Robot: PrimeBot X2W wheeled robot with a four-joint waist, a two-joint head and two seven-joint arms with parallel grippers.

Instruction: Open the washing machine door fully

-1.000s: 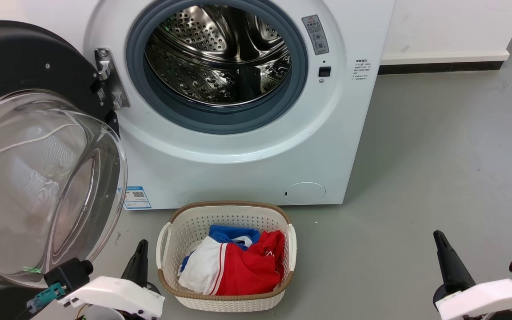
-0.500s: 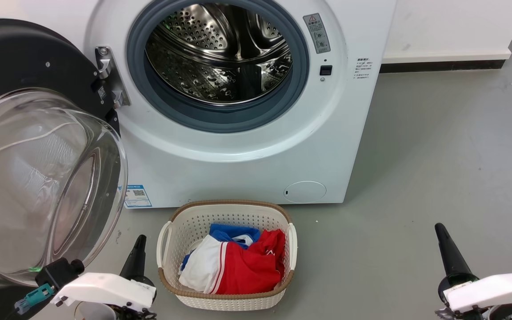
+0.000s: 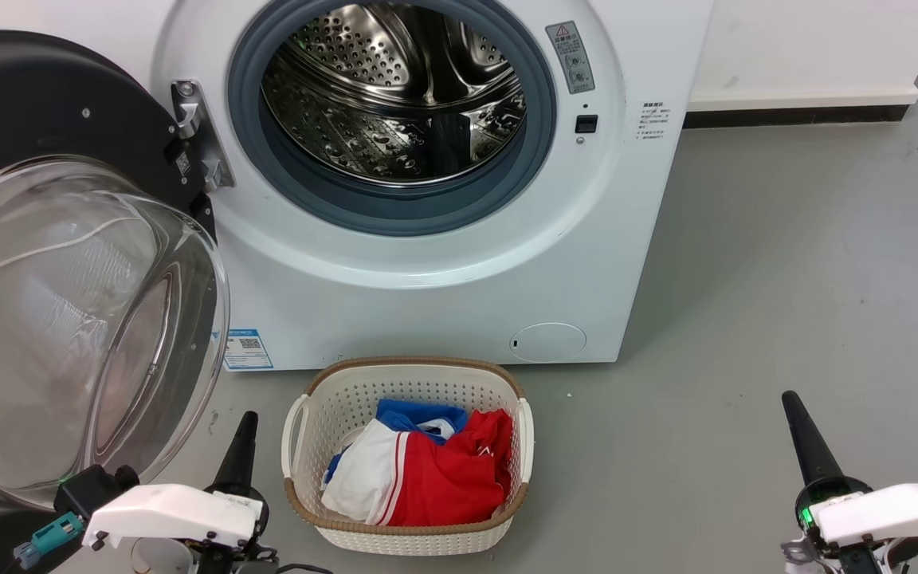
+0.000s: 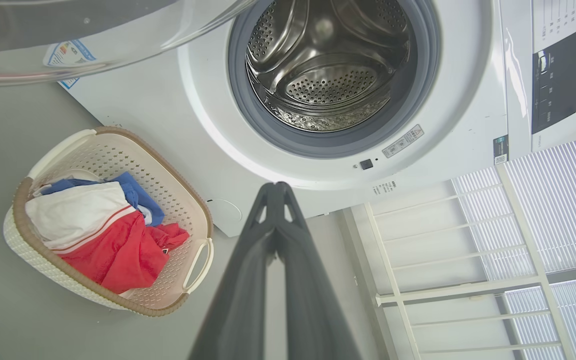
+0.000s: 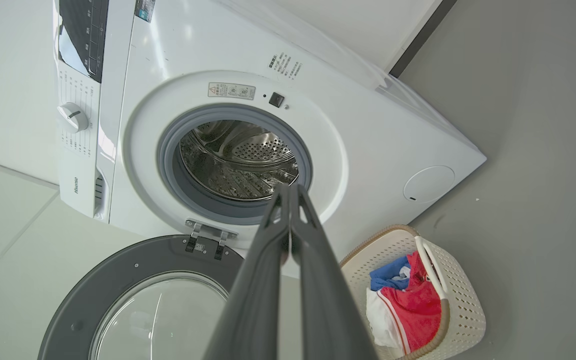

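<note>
Round glossy black washing machine door (image 3: 68,263) with bulging glass window is recorded swung wide open at the left of the white front-loading washing machine (image 3: 427,279), with left gripper (image 4: 276,187) and right gripper (image 5: 288,188) each pinched together and empty.

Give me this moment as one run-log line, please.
washing machine door: open wide, beside drum | left gripper: shut, empty | right gripper: shut, empty | basket: floor, holds clothes
</note>
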